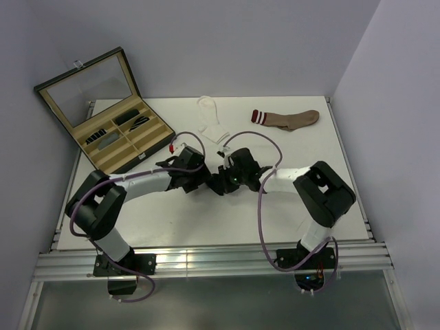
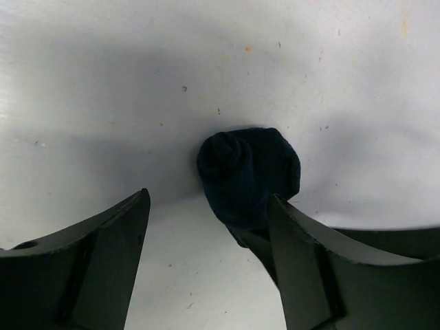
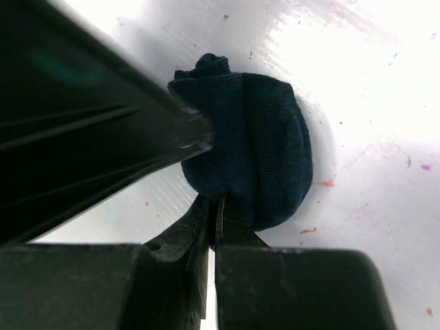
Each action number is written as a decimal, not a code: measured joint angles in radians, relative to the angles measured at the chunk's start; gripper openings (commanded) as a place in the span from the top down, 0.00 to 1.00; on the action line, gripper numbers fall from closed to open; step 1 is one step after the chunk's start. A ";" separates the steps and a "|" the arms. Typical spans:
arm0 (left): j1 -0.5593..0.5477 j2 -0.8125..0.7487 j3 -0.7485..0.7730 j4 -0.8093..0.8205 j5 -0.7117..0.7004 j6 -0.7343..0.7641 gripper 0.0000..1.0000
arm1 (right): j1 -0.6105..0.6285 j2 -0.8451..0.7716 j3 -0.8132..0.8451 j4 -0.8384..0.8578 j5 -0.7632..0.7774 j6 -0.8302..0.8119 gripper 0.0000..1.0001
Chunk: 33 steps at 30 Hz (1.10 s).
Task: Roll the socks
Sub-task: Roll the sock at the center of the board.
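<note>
navy sock (image 2: 247,172) rolled into a ball, mid-table

i see the left gripper (image 2: 210,201) with its jaws spread wide, the roll lying on the table (image 1: 206,220) just ahead, close beside its right finger. the right gripper (image 3: 214,206) has its jaws pressed together against the roll's lower edge (whether any fabric is caught, i cannot tell). a white sock (image 1: 212,118) and a brown striped sock (image 1: 289,118) lie flat near the far edge.

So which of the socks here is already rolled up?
The navy blue fabric sock, bunched into a compact ball. The white fabric sock and the brown sock with a striped cuff both lie flat, unrolled.
</note>
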 measured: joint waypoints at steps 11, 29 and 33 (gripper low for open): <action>0.000 -0.103 -0.138 0.106 -0.014 -0.040 0.24 | -0.174 0.163 0.052 0.048 -0.469 0.204 1.00; -0.014 -0.028 -0.121 0.160 -0.003 -0.055 0.40 | -0.275 0.307 0.072 0.138 -0.715 0.422 1.00; -0.015 -0.004 -0.107 0.163 -0.003 -0.065 0.52 | -0.276 0.310 0.075 0.137 -0.716 0.431 1.00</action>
